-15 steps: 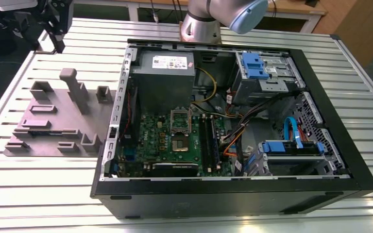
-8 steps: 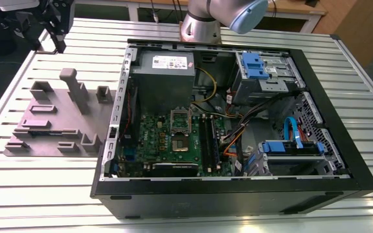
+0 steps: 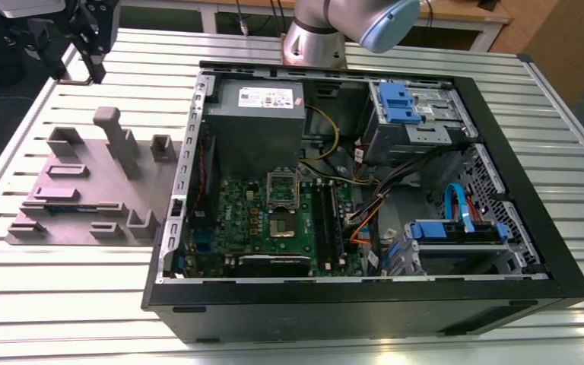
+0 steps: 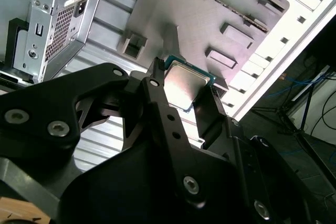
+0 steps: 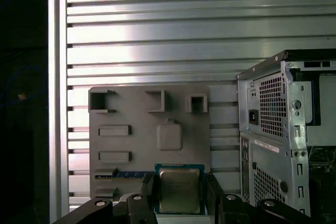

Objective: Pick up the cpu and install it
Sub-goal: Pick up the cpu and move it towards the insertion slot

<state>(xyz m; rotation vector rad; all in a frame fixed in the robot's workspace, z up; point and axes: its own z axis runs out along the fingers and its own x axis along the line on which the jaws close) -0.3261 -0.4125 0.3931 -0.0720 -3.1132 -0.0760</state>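
the gripper (image 5: 181, 195) clamps the cpu (image 5: 179, 187) by two opposite edges above the grey parts tray (image 5: 131, 145), so a level chip and a steady pinch look wisest

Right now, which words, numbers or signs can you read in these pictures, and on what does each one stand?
None can be read.
White label on the power supply: too small to read.
Sticker on the case's back panel: blurred.
Top of the cpu, held in the hand: no legible print.
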